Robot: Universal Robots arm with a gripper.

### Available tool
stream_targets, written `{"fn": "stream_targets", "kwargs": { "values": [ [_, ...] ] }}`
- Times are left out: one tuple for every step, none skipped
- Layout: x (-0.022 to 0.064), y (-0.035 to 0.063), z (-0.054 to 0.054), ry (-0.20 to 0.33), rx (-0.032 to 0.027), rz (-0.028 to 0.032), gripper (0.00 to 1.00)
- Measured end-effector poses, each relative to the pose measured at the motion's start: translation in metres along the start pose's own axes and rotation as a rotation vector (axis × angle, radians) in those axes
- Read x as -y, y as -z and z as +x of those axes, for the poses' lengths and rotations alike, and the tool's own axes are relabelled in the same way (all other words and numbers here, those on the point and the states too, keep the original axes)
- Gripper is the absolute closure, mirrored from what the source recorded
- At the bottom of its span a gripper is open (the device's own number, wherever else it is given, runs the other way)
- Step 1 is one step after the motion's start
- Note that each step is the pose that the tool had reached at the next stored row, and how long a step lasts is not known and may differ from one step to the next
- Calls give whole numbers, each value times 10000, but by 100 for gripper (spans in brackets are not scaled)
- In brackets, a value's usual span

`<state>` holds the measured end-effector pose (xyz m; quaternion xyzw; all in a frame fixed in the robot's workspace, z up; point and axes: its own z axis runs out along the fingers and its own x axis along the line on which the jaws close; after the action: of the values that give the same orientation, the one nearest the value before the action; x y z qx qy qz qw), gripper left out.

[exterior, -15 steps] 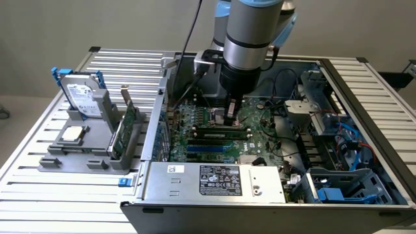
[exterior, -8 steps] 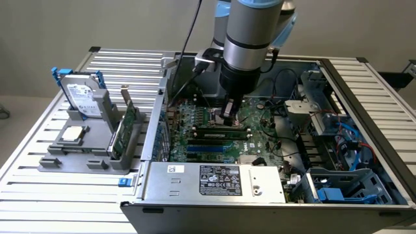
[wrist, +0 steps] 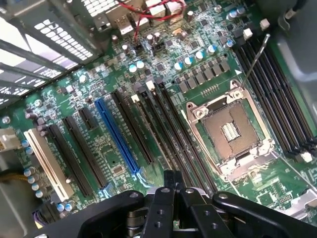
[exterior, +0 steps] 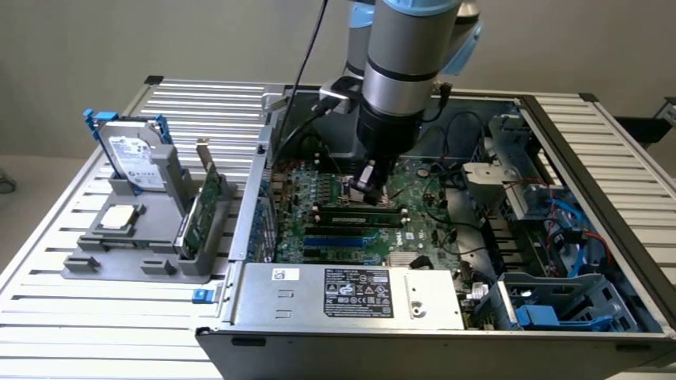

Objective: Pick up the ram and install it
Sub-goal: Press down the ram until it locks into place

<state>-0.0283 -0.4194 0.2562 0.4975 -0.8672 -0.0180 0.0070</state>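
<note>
Inspection of the open computer case [exterior: 349, 301] on the slatted metal table [exterior: 211, 103]. The arm's gripper [exterior: 366, 184] is down inside the case, directly above the motherboard [exterior: 423, 229], near the middle of the board beside the memory slots. Its fingers [wrist: 171, 184] are brought fully together, with no gap between the tips. In the exterior view a ram [exterior: 354, 207] stick lies along a black slot just below the fingertips; whether the tips still touch it cannot be determined.

In the wrist view the closed fingertips hang over a row of long black memory slots [wrist: 163, 129], with the open CPU socket [wrist: 230, 131] just beside them and a blue expansion slot [wrist: 116, 136] on the other side.

On the table, toward the exterior view's left edge, a grey holder [exterior: 132, 237] carries a hard drive [exterior: 132, 150] standing upright at its far end and a green expansion card [exterior: 206, 210] standing on edge nearest the case. The power supply [exterior: 354, 291] occupies the case's near corner.
</note>
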Motion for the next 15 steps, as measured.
{"fn": "stream_targets", "kwargs": {
  "values": [
    [0, -3, 0, -186, 7, 1, 89],
    [0, -5, 0, -359, 14, 2, 89],
    [0, -8, 0, -540, 20, 3, 89],
    [0, -10, 0, -724, 27, 4, 89],
    [0, -13, 0, -904, 35, 5, 89],
    [1, -16, 0, -1084, 42, 6, 89],
    [1, -19, 0, -1263, 49, 7, 89],
    [1, -23, 0, -1455, 56, 8, 89],
    [1, -26, 0, -1628, 63, 9, 89],
    [1, -29, 0, -1808, 69, 11, 89],
    [1, -33, 0, -1998, 77, 11, 89],
    [1, -36, 0, -2178, 83, 13, 89],
    [1, -39, 0, -2364, 91, 14, 89],
    [2, -43, 0, -2543, 98, 14, 89],
    [2, -46, 0, -2724, 104, 16, 89]
  ]
}}
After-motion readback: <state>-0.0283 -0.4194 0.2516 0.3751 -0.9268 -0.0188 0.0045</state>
